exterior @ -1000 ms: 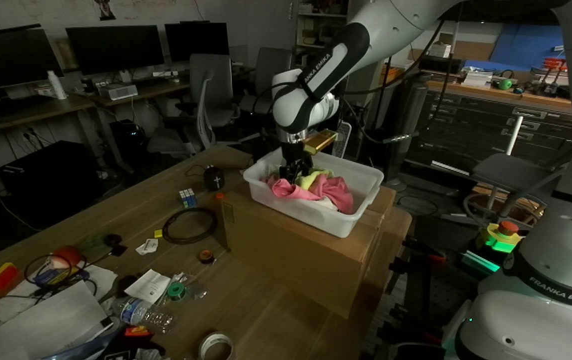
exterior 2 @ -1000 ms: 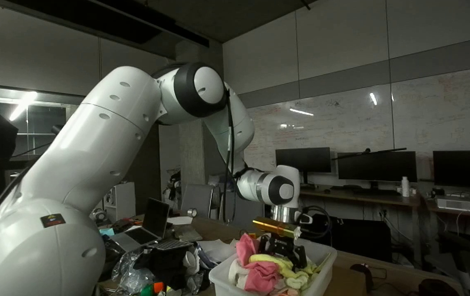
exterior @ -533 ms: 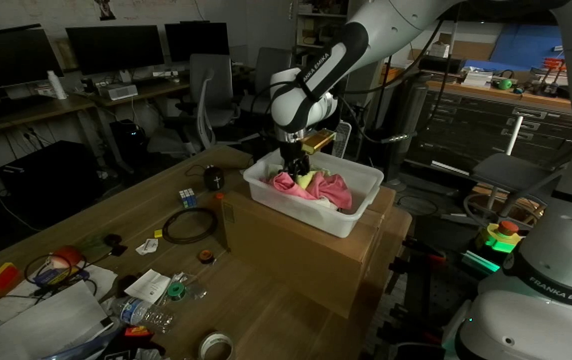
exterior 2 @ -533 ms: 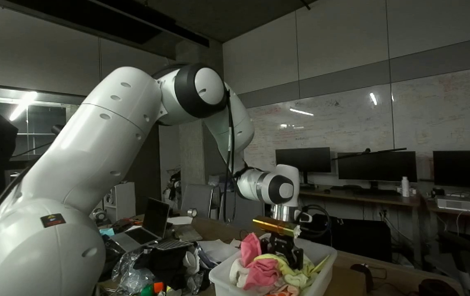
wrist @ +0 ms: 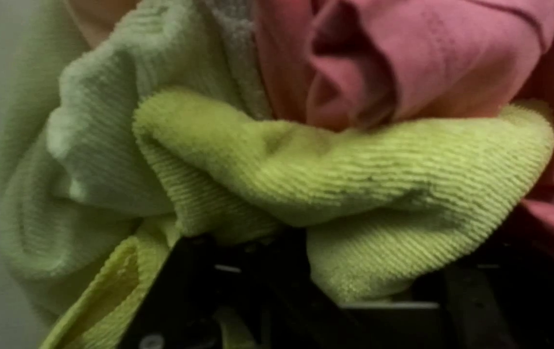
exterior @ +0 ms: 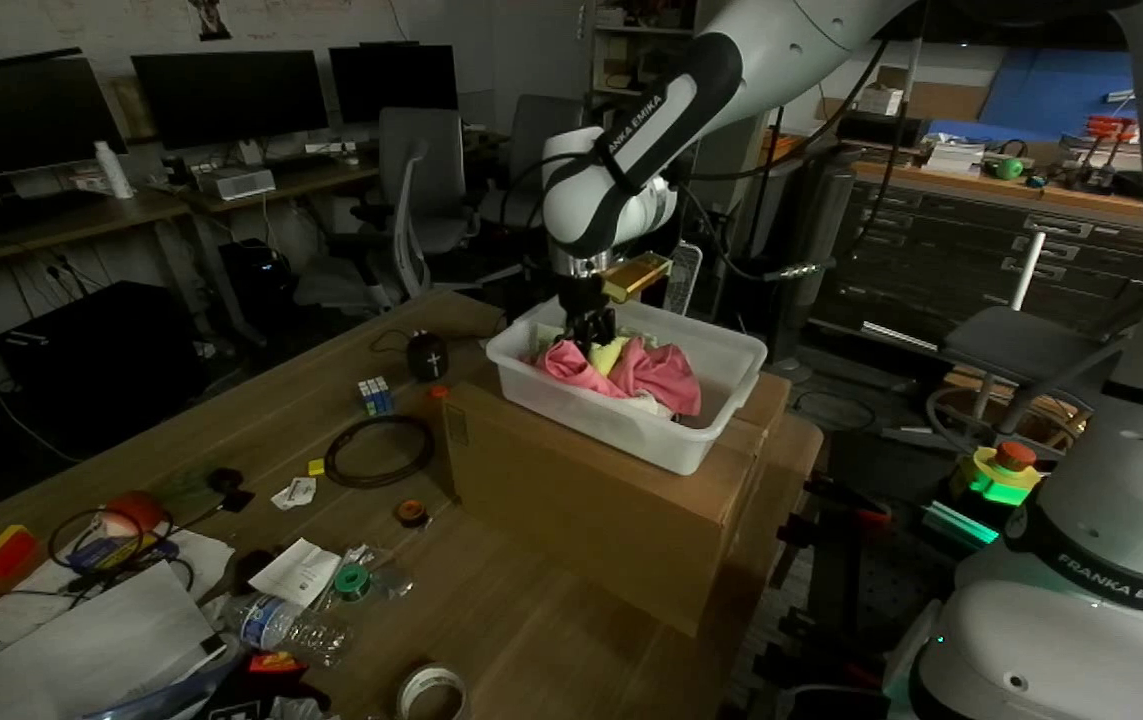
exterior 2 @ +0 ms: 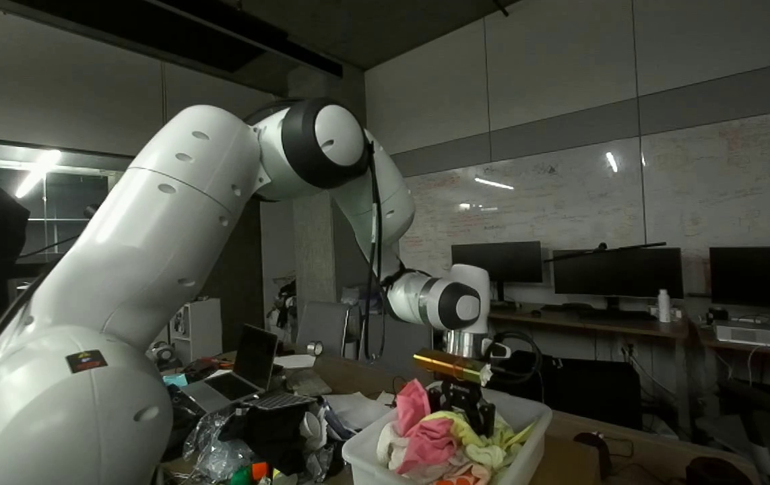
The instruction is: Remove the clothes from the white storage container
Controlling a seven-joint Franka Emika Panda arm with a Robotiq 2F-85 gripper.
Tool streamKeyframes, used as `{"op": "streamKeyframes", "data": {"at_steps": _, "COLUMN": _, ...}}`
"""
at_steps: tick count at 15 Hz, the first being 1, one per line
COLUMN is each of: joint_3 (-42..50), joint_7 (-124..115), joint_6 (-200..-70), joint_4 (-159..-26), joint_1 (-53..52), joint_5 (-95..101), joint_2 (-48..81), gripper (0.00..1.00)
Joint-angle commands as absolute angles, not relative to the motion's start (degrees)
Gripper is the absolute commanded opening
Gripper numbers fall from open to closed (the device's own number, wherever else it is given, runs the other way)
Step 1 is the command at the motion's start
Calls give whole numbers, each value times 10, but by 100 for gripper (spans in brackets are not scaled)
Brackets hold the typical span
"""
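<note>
Cloth [wrist: 354, 169], yellow, ribbed, folded, lies against gripper [exterior: 588, 335] in white plastic tub [exterior: 611, 420] near edge of desk [exterior: 511, 650]. Jaws partly hidden; cannot tell whether clamped or apart.

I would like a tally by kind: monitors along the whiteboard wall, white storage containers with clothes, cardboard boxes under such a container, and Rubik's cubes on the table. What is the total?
Monitors: 4
White storage container: 1
Cardboard box: 1
Rubik's cube: 1
Total: 7
</note>
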State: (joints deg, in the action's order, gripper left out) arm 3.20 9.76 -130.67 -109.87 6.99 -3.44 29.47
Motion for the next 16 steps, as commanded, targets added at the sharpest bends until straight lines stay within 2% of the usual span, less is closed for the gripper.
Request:
{"op": "streamKeyframes", "data": {"at_steps": 1, "joint_3": 26, "joint_7": 101, "joint_6": -1338, "joint_4": -1147, "joint_1": 79, "joint_5": -42, "joint_2": 240, "gripper": 10}}
{"op": "streamKeyframes", "data": {"at_steps": 16, "joint_3": 40, "joint_7": 60, "joint_6": -1341, "joint_4": -1252, "joint_1": 62, "joint_5": -57, "joint_2": -105, "gripper": 9}}
